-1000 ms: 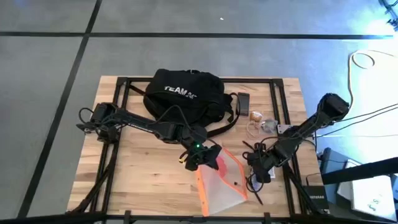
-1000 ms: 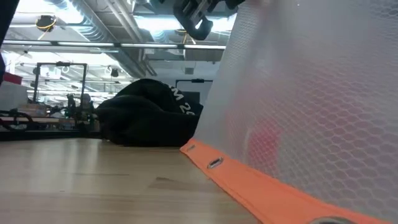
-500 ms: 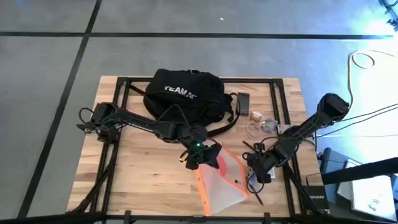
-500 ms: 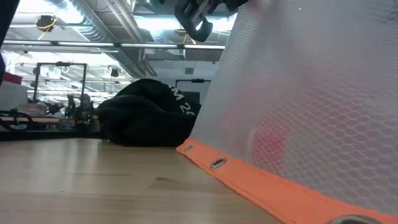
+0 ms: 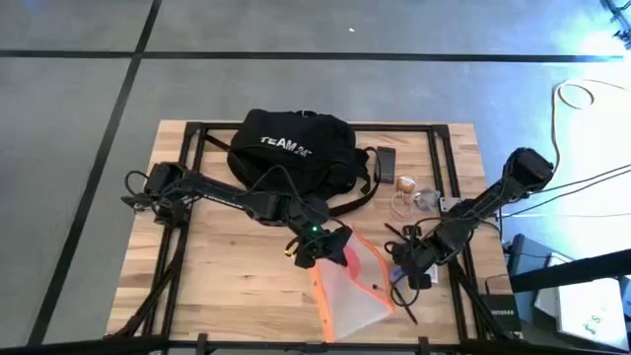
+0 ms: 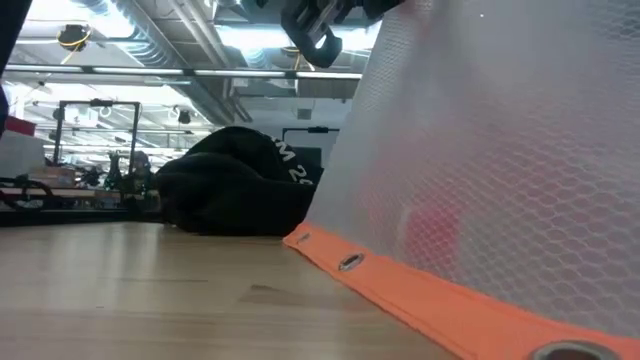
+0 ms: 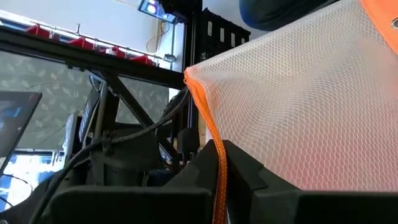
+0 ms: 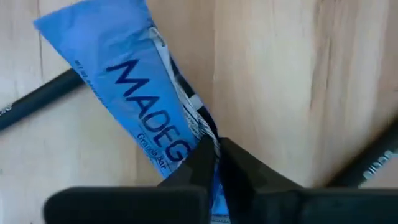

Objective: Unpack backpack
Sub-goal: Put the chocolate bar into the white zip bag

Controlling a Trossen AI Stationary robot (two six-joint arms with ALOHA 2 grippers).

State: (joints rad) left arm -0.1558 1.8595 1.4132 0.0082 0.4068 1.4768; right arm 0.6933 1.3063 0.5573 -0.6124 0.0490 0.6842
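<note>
Light wood worktop (image 5: 227, 266) on a grey floor, workshop racks behind. The backpack (image 5: 293, 148) sits at the far middle. Left end effector (image 5: 330, 248) is clamped on the orange-trimmed mesh pouch (image 5: 350, 291); right end effector (image 5: 412, 274) pinches a blue wrapper (image 8: 134, 99).

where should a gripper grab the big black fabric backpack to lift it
Probably the top handle loop of the black fabric backpack, at its far edge, approached from above. The bag lies slumped and soft, so its body offers no firm edge.
</note>
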